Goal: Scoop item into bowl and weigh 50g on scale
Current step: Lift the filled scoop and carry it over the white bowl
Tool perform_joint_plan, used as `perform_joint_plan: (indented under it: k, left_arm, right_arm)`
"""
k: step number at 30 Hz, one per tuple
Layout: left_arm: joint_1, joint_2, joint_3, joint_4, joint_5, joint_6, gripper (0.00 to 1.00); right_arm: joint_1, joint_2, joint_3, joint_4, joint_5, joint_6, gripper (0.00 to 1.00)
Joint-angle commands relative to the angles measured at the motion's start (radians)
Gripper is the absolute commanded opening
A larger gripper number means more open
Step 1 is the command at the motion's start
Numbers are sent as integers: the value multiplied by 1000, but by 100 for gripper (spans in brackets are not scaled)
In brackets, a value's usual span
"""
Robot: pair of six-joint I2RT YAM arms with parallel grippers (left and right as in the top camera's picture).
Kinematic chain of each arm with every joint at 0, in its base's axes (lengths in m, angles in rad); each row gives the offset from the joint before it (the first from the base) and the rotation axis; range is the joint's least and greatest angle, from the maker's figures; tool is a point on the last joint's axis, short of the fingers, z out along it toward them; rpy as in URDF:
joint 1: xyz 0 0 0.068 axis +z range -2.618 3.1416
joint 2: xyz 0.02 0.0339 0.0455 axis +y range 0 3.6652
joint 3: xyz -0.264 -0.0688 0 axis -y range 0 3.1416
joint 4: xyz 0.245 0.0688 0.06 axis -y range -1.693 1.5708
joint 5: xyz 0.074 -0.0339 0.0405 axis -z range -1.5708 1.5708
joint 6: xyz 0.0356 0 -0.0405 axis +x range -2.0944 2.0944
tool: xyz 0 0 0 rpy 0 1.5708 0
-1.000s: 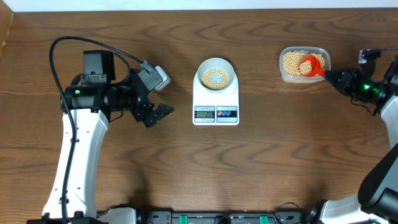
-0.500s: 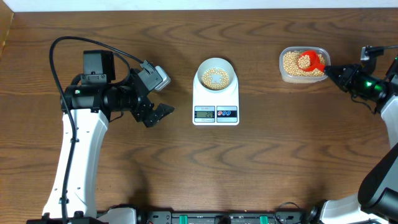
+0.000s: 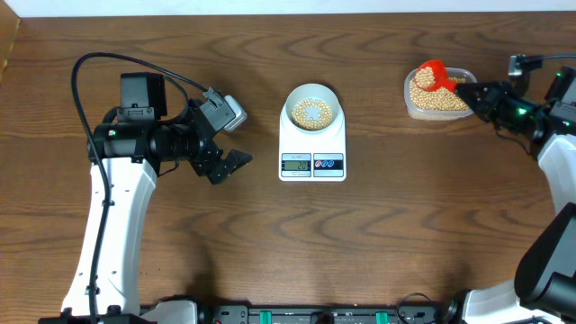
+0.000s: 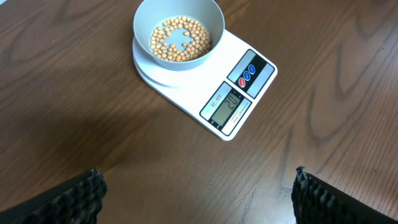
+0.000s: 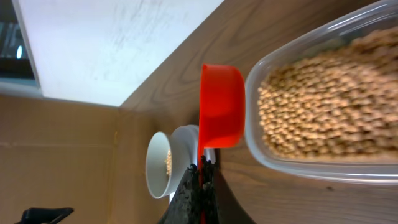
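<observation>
A brown wood-grain table (image 3: 432,234) is seen from above, with an arm set at each side. The left arm is stationed on the left of the table, and the left gripper (image 3: 228,166) is held above bare wood well apart from the scale, its fingers (image 4: 81,193) spread wide with nothing between them. The right arm is reached in from the right edge, and the right gripper (image 3: 472,97) is clamped on the thin handle of a red scoop (image 3: 430,76). Near the middle of the table the white scale (image 3: 297,144) is laid flat, with its grey display (image 3: 296,163) and three round buttons (image 3: 328,163) along the near edge; a reading is lit, but the digits cannot be made out with certainty. A clear plastic tub (image 3: 407,101) is placed at the far right, well apart from the scale, and is filled with tan beans (image 3: 436,97). The pale bowl (image 3: 291,101) is set upright on the far end of the scale, and a thin layer of the beans is spread over its bottom. The cup of the scoop is held at the tub's far left corner, by the rim on the scale side; it is loaded with beans.
</observation>
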Motion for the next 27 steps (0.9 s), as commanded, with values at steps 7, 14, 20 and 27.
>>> perform_joint_plan:
  k: [7, 14, 20, 27]
  left_arm:
    - [0, -10, 18, -4, 11, 17, 98]
    - [0, -10, 18, -3, 11, 17, 98]
    - [0, -10, 18, -3, 11, 17, 98]
    - [0, -10, 18, -4, 11, 17, 98]
  right_arm:
    - [122, 4, 3, 92, -28, 69, 1]
    - [216, 4, 3, 156, -24, 87, 1]
    - [278, 4, 3, 180, -21, 87, 1]
    - [351, 6, 3, 233, -21, 78, 1]
